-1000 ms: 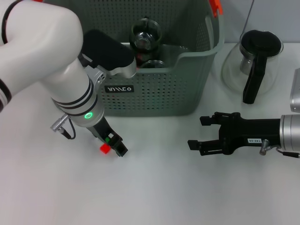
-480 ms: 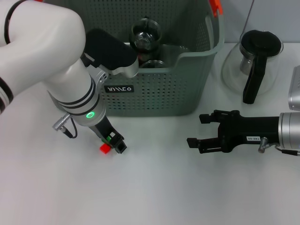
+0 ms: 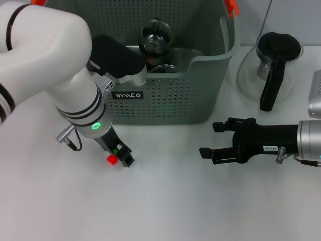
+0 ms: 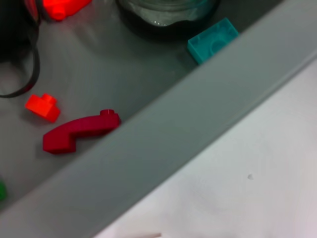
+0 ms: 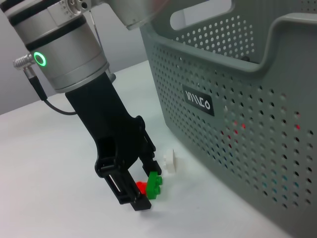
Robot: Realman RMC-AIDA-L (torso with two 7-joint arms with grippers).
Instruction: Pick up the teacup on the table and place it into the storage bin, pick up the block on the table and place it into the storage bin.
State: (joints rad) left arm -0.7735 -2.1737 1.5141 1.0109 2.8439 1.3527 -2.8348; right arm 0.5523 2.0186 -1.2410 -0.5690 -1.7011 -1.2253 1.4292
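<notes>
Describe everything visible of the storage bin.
The storage bin is a large grey-green plastic basket with perforated walls, a smooth thick rim with handle cut-outs, an orange clip at a corner and a small black label on its front. It stands upright on the white table. Inside lie a glass vessel and small red, orange and teal blocks.

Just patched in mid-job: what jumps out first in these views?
The left pincer is down on the table in front of the storage bin, its fingers around a small green block beside a red one. The right pincer hovers open off to the right, near a glass carafe with a black handle. Inside the bin lie a glass teacup and some loose blocks.
</notes>
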